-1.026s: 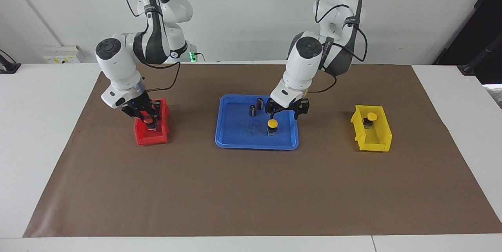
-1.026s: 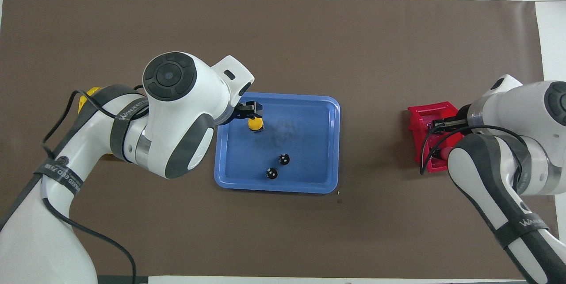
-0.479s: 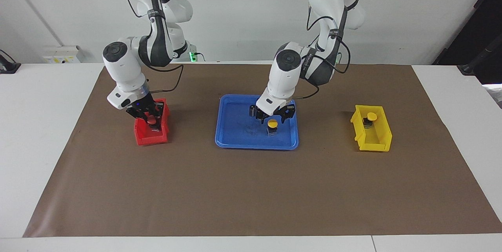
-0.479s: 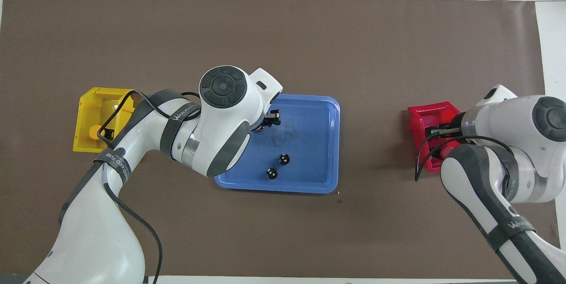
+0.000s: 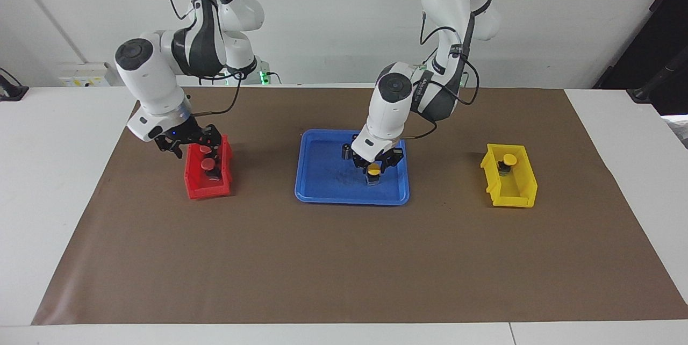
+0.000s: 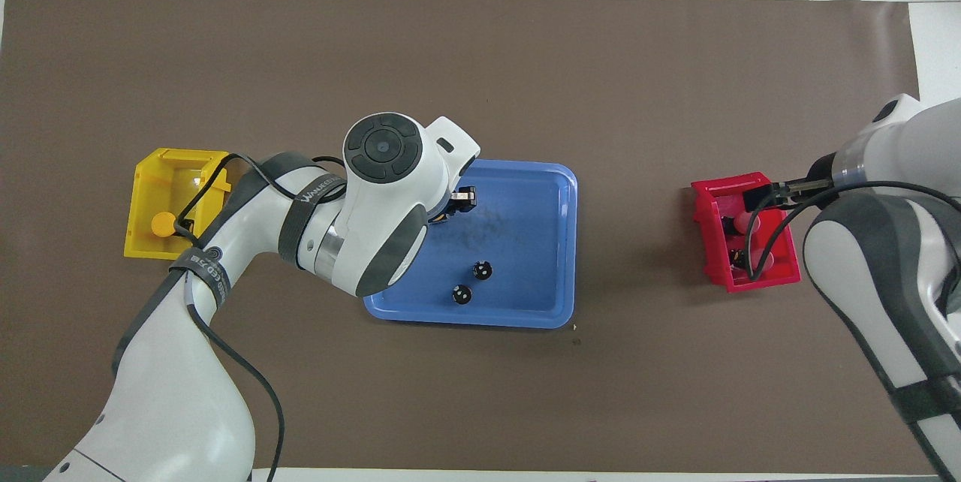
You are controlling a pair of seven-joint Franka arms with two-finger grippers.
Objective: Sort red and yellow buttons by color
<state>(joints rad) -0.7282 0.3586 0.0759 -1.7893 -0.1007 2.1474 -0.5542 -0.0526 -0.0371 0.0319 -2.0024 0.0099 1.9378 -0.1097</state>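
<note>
Dropping left gripper, jaws spread, around tray's yellow button; right gripper, jaws spread, lifting off red bin, both reds in.

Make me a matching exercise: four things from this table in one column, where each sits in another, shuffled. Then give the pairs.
Things
1. two red buttons
2. left gripper
3. two dark cylinders
4. right gripper

Places
A. blue tray, nearer the robots than the tray's yellow button
B. around the tray's yellow button
C. in the red bin
D. over the red bin's end farthest from the robots

Pairs: 1-C, 2-B, 3-A, 4-D
</note>
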